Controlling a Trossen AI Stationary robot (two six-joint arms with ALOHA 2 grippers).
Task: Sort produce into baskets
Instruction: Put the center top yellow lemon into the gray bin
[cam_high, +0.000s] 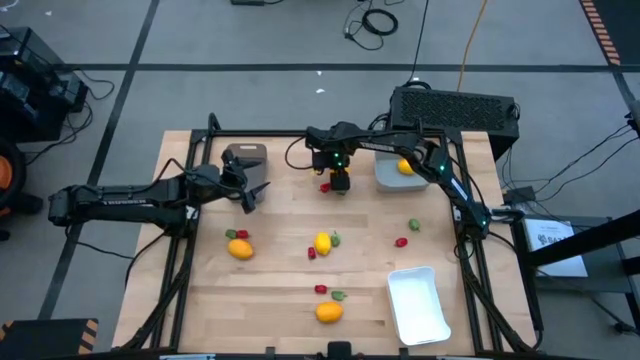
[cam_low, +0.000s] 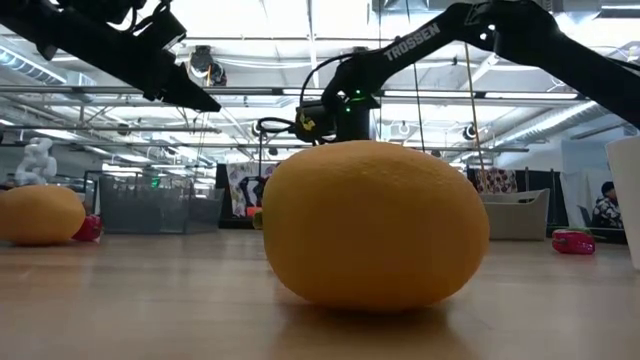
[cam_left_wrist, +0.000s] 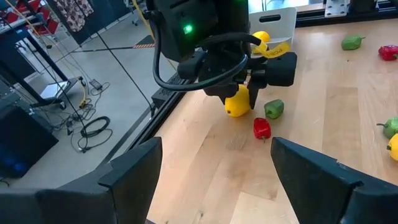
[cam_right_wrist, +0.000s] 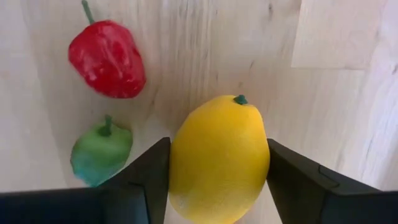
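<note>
**Right fingers closed against a yellow lemon at the back of the bench**

We see the right gripper (cam_high: 340, 182) pointed down near the back middle of the bench (cam_high: 280, 280). In its wrist view the two dark fingers (cam_right_wrist: 146, 180) stand on either side of a yellow lemon (cam_right_wrist: 219, 158), and both inner faces look to be touching the fruit; we cannot tell for certain whether they are pressing it or only meeting it. The lemon seems to rest on the wood. Just beside it lie a small red piece (cam_right_wrist: 107, 59) and a small green piece (cam_right_wrist: 101, 154), both clear of the fingers.

The left gripper (cam_high: 250, 195) hovers to the left of that spot, near the brown-grey basket (cam_high: 245, 157). Its fingers (cam_left_wrist: 134, 171) are spread wide with nothing between them, and past them we see the right gripper over the lemon.

The light grey-blue basket (cam_high: 385, 175) sits at the back right with a yellow fruit (cam_high: 405, 167) in it. The white basket (cam_high: 418, 305) lies at the front right. Loose on the bench are an orange citrus (cam_high: 240, 249) on the left with a red piece beside it, a yellow fruit (cam_high: 322, 242) in the middle with green and red pieces next to it, and another orange citrus (cam_high: 328, 312) at the front, which fills the low view.
</note>
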